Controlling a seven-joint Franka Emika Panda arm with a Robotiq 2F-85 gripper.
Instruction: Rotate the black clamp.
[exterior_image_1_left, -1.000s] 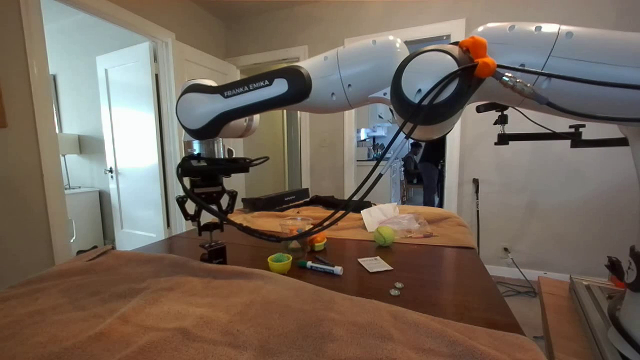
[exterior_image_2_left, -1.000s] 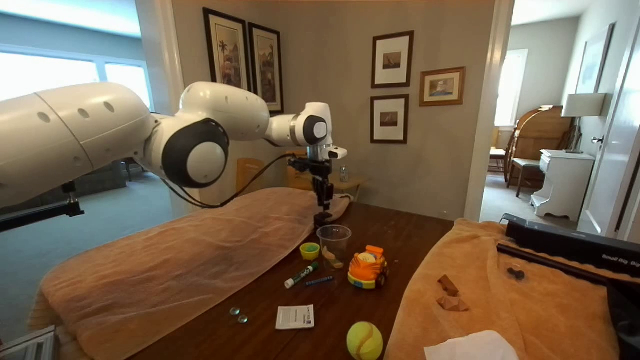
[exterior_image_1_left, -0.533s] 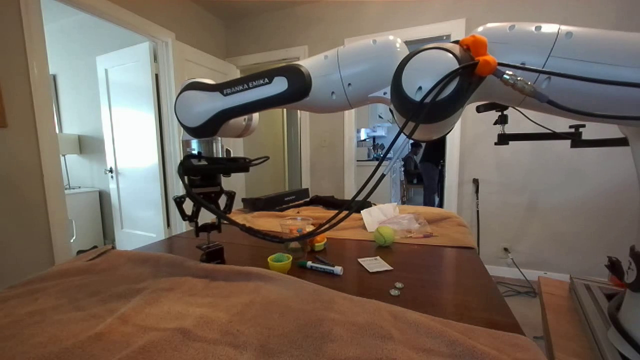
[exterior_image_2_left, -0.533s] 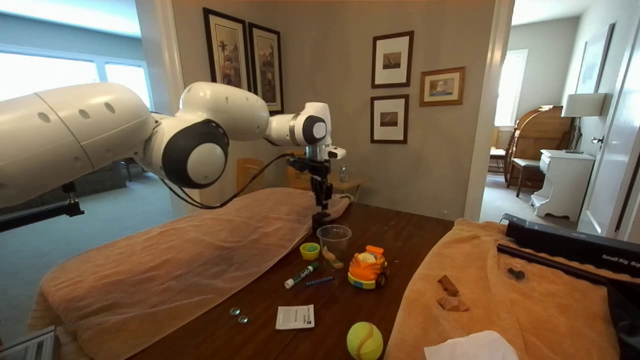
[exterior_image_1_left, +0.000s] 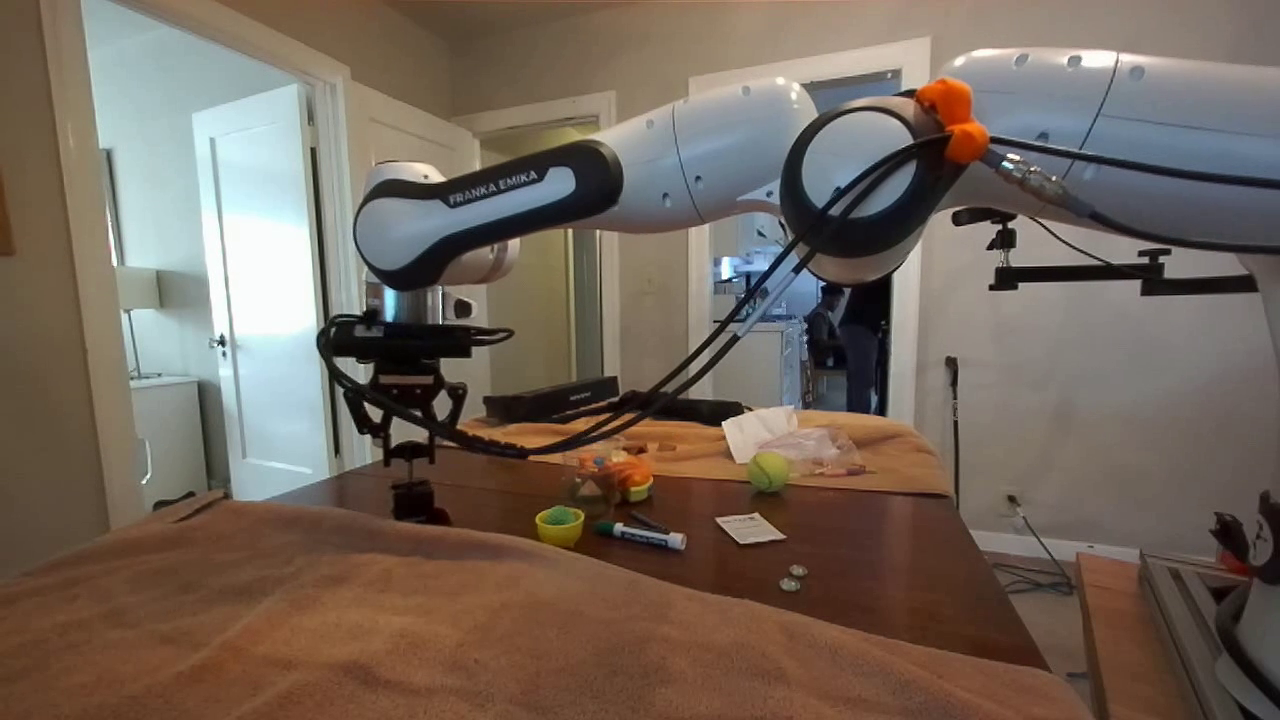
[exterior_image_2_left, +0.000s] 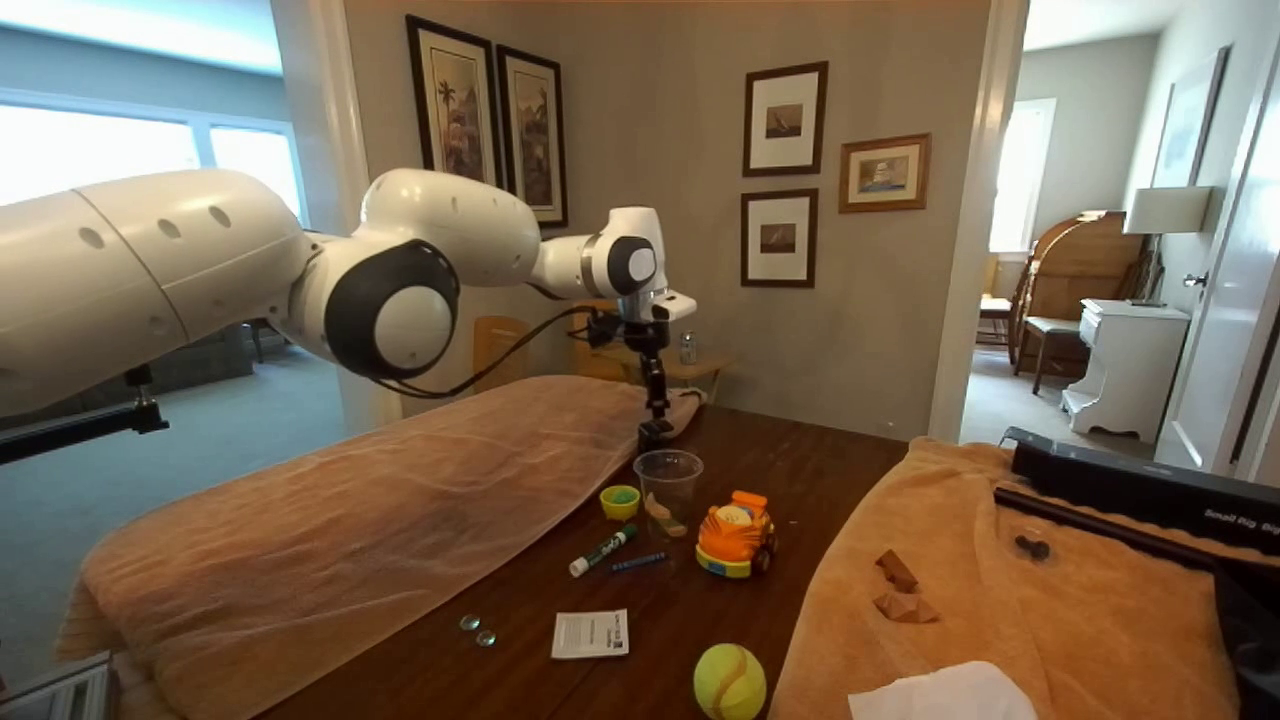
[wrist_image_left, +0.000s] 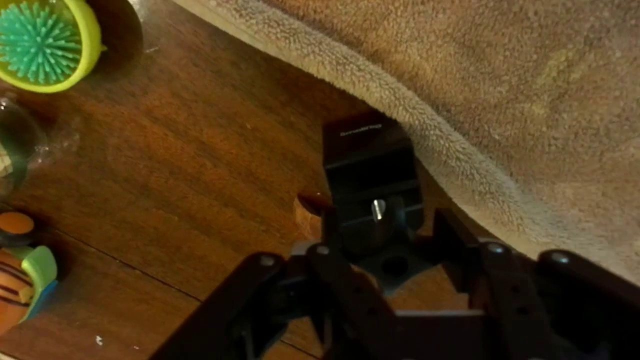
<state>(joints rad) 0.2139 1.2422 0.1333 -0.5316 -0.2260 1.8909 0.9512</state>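
Black and squat, the black clamp is upright, right beside the edge of the brown towel; in an exterior view this is toward the far edge of the wooden table. The gripper is narrowed onto the clamp's upper end and holds it there. Whether the clamp's underside touches the surface, I cannot tell.

2 cups stand on the table. The yellow cup, near the brown towel's edge, holds a green spiky ball. The clear plastic cup, farther in from that edge, shows something tan in it or through its wall, too blurred to name; the orange toy car is near it, on the side toward the tan towel.

Only the wrist view gives the pale lettering on the clamp and a bright metal bit. 5 framed pictures and a wooden desk show only in an exterior view. A clear bag on the tan towel, its contents hard to read, and an orange piece on the robot arm also show only in an exterior view. In both exterior views a tennis ball lies by the tan towel's edge.
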